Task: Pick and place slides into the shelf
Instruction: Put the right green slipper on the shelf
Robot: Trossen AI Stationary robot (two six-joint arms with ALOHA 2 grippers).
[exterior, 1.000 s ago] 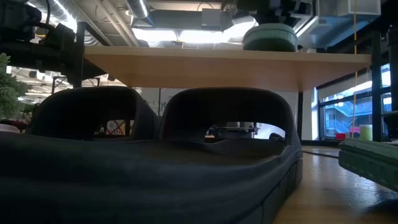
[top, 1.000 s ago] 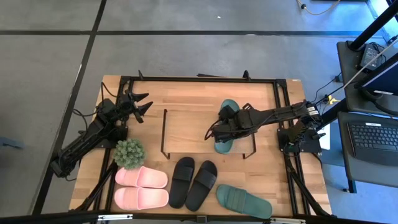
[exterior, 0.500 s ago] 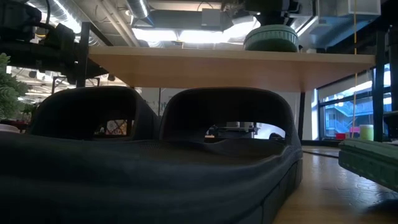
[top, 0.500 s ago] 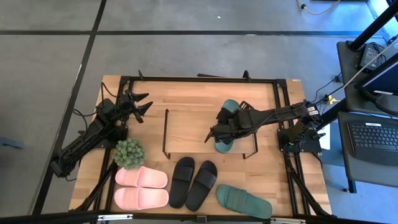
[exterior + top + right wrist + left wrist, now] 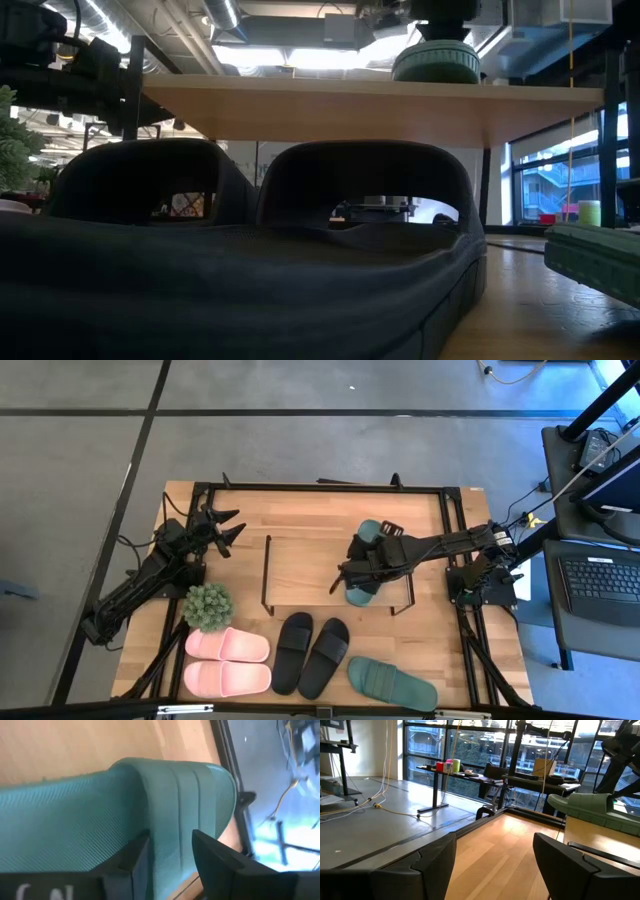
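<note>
One dark green slide [image 5: 370, 532] lies along the right part of the shelf's light top board [image 5: 305, 565]; in the low view this green slide [image 5: 435, 62] rests flat on the board [image 5: 300, 100]. My right gripper [image 5: 350, 574] reaches in from the table's right and is shut on its strap. The second green slide [image 5: 392, 682], the black pair [image 5: 312, 653] and the pink pair [image 5: 228, 660] lie on the table near its near edge. My left gripper [image 5: 226, 530] waits open at the table's far left, holding nothing. My right gripper [image 5: 170, 845] holds the dark green slide by its wide ribbed strap [image 5: 172, 795], pinched between the two fingers [image 5: 135, 857]. The fingers come from above, slanting in from the table's right. The slide's sole rests on the shelf's top board.
A small potted plant [image 5: 208, 605] stands on the table left of the shelf, beside the pink pair. The shelf's thin black wire legs [image 5: 265, 575] stand at its left and right ends. Bare board remains on the shelf's left half, and the table's black frame [image 5: 320, 487] runs along its edges.
My right gripper has stayed shut on the green slide over the shelf's right part, shifting only slightly; the slide has hardly moved on the top board.
</note>
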